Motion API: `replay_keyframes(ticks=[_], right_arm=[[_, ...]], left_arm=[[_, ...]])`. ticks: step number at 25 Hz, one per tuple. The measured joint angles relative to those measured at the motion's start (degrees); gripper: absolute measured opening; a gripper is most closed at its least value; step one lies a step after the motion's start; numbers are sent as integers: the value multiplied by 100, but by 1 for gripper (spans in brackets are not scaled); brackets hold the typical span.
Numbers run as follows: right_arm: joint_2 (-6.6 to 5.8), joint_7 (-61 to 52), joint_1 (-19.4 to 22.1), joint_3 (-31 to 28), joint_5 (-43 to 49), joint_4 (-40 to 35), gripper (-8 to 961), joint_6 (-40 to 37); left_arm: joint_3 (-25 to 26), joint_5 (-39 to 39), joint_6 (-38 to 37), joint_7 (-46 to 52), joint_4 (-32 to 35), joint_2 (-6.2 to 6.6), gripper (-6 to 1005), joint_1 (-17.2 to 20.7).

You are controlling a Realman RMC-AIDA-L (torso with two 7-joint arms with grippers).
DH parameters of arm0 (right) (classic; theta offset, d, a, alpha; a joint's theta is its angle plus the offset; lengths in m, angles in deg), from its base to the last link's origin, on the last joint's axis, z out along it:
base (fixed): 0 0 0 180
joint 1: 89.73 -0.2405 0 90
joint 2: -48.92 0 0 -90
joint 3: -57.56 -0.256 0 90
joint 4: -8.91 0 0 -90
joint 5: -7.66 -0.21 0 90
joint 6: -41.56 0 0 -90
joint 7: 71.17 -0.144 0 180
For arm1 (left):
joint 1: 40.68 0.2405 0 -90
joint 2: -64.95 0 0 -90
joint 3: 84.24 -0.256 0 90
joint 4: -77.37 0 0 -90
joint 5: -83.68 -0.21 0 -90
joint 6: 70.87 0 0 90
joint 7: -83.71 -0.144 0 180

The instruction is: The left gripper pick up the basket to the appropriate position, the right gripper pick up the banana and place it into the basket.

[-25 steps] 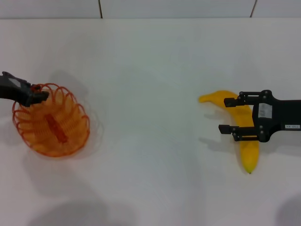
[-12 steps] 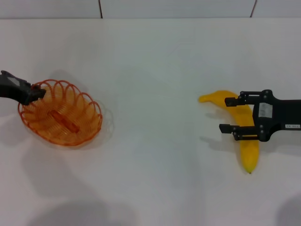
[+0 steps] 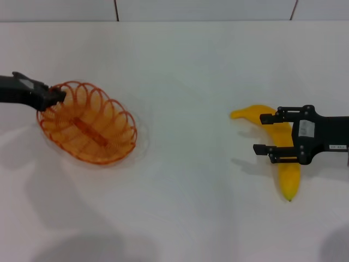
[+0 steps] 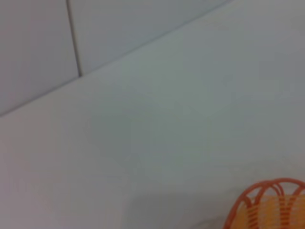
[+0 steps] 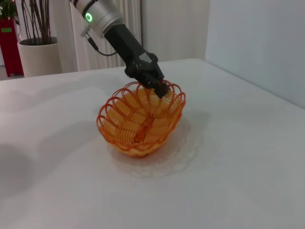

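One oval basket (image 3: 88,122) of orange wire, with a looped, scalloped rim, rests on the white table (image 3: 185,65); it extends from the left gripper (image 3: 54,97), whose black fingers are pinched on the rim's near-left edge. One smooth, curved yellow banana (image 3: 288,174) with a dark tip lies flat directly beneath the right gripper (image 3: 263,132), whose two fingers are spread, straddling the fruit's upper half. Basket and banana lie well apart.
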Motion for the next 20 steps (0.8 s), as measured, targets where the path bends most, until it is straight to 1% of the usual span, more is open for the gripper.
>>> replay_keyframes(ticks=[5, 9, 13, 14, 15, 20], right_arm=[[0, 5, -14, 0, 2, 0, 731, 3], [0, 7, -21, 0, 3, 0, 731, 5], [0, 15, -31, 0, 3, 10, 731, 5], [0, 18, -35, 0, 3, 23, 731, 5], [0, 22, -38, 0, 3, 36, 731, 5], [0, 28, -98, 0, 66, 80, 732, 5]], left_arm=[[3, 280, 16, -13, 4, -6, 97, -22], [11, 594, 47, -173, -14, -61, 91, -17], [30, 827, 63, -294, -30, -148, 91, -4], [30, 827, 63, -294, -30, -148, 91, -4], [34, 904, 91, -320, -33, -210, 90, -3], [36, 1171, 229, -420, -196, -253, 88, 6]])
